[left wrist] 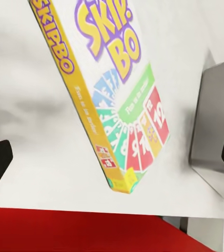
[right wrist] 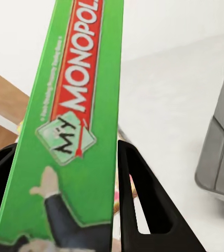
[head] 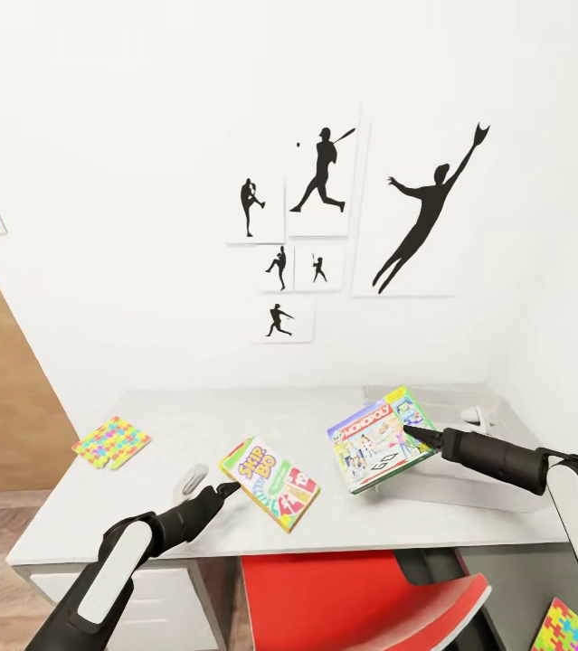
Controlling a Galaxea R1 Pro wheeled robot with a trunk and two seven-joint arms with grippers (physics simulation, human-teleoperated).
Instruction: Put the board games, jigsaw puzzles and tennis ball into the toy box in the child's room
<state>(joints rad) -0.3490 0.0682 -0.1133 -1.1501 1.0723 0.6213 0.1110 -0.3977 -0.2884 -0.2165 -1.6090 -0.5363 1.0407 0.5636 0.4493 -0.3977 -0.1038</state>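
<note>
Between the right gripper's (head: 412, 433) clamped fingers, the MONOPOLY box (head: 380, 440) hangs tilted; the toy box (head: 469, 396) just beyond needs reaching. Left gripper (head: 227, 489) gapes beside the SKIP BO box (head: 270, 484).

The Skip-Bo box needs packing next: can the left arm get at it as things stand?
Probably yes. The left gripper is open just beside the Skip-Bo box, which lies flat on the table with nothing between them.

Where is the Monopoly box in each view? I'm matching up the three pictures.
Head view: Monopoly box, right of centre, tilted above the table, at the right gripper.
Right wrist view: its green edge between the fingers.
Left wrist view: not in it.
Shared landmark: the grey toy box.
</note>
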